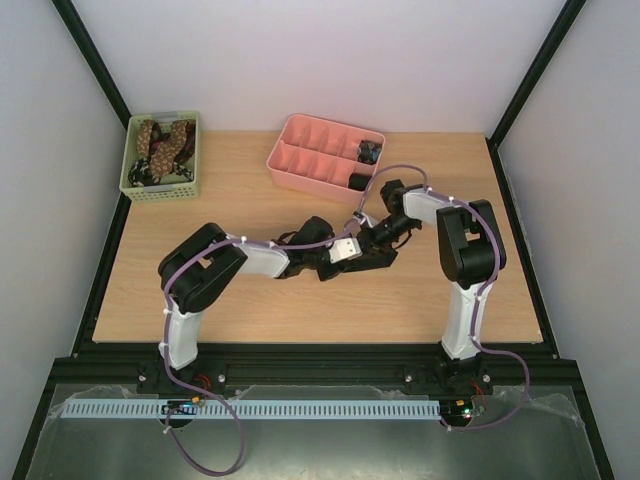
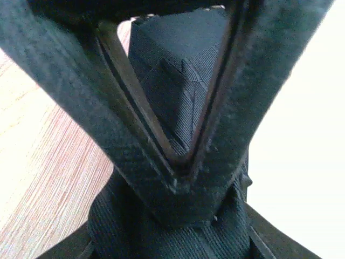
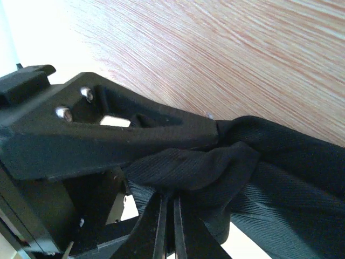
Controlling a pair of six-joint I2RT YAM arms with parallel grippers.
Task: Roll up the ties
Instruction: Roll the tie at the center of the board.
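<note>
Meeting above the middle of the wood-grain table point(image 1: 420, 290), both arms work one black tie point(image 2: 183, 86), a soft fabric with a fine diagonal twill.

Left wrist view: the matte, grainy fingers point(image 2: 81, 91) of the right gripper point(image 2: 183, 170) narrow to a V. Its tips meet against the tie, and a rounded mass of the same cloth lies just beyond them. Whether the tips clamp the cloth cannot be told.

Right wrist view: the right gripper point(image 3: 168, 199) is clenched, its two slim fingers pressed together with their tips buried in a bunched fold of the tie. The tie runs off to the right just above the table. The left gripper's angular black body, with two bright screws, reaches in from the left and touches the same fold.

Only the top view shows the surroundings. A green perforated basket point(image 1: 160, 190) at the far left corner holds brown spotted ties point(image 1: 160, 140). A pink divided tray point(image 1: 290, 180) at the far edge carries two dark rolled coils point(image 1: 370, 152) in its right-hand compartments.
</note>
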